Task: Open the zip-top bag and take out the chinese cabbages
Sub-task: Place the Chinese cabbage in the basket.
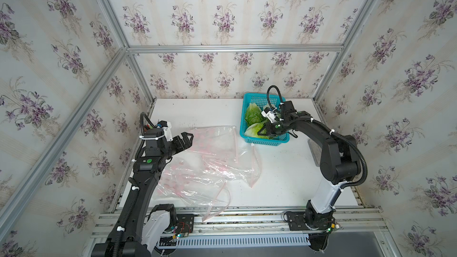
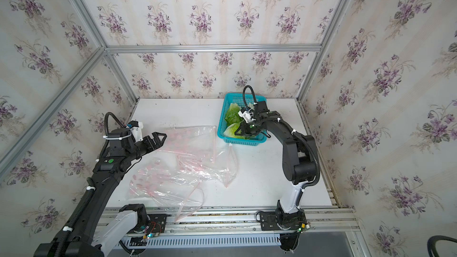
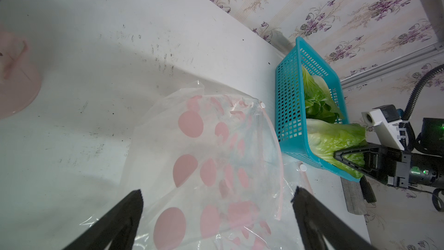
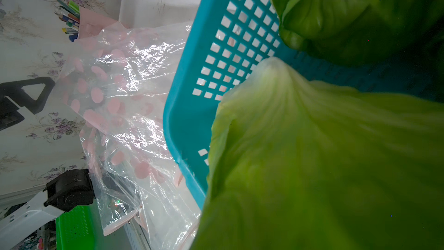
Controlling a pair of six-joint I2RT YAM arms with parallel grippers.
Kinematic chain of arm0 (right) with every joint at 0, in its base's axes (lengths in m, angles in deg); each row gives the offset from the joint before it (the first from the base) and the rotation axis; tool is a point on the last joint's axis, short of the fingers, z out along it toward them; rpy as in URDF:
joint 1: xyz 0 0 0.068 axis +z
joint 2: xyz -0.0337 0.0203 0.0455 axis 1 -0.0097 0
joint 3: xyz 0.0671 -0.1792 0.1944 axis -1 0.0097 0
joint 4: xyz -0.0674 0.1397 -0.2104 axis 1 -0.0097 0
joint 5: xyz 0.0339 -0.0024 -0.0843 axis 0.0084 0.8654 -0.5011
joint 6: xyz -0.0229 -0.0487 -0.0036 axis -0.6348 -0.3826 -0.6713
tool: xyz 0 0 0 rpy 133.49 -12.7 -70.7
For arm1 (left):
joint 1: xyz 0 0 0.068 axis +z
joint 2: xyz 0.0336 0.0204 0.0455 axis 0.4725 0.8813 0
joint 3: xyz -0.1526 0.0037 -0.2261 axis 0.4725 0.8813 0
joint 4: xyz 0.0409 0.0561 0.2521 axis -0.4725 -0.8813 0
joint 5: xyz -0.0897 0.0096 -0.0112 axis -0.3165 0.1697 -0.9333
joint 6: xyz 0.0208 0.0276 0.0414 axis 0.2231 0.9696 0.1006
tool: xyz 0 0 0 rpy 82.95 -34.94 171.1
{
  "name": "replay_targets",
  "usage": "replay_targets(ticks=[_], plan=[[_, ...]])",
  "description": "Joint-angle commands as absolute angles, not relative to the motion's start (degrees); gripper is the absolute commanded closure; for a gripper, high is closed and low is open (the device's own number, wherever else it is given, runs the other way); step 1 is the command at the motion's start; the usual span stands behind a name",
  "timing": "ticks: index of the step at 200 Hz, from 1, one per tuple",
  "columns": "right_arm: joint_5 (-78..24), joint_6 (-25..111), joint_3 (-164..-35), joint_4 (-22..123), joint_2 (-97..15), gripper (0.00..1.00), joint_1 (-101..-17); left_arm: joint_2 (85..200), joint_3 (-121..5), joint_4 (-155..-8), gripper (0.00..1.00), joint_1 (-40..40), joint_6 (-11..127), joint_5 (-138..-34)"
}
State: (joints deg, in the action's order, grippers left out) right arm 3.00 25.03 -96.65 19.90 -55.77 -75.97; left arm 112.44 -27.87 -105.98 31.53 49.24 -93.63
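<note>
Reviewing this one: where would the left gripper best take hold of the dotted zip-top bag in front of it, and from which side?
Probably the pink zipper strip along the edge of the zip-top bag that faces the teal basket. The film is loose and crinkled; the strip is a narrow, firmer ridge. The open left gripper could descend from above, jaws straddling it.
</note>
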Motion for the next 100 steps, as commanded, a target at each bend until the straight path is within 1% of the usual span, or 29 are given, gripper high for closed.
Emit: replay_targets(ticks=[1,22,52,85,100], plan=[[6.51,24.94,-91.48,33.61,-53.43,0.89,-75.9,112.38,-27.32,-105.77,0.01,31.45,49.3,-94.42],[3.83,25.05,-88.9,36.99,-52.06,0.79,-76.04,111.74,-26.78,-105.78,0.01,31.27,49.05,-94.28],[-1.94,23.68,-89.84,33.67,-53.02,0.64,-76.13,110.98,-26.2,-105.79,0.01,31.05,48.42,-93.25],[-5.31,23.73,-90.15,30.54,-52.34,0.51,-76.17,111.13,-26.07,-105.95,0.01,31.0,48.24,-93.0],[-7.89,24.68,-90.61,28.75,-51.42,0.49,-76.13,111.31,-26.24,-106.13,0.01,30.94,48.37,-92.96]])
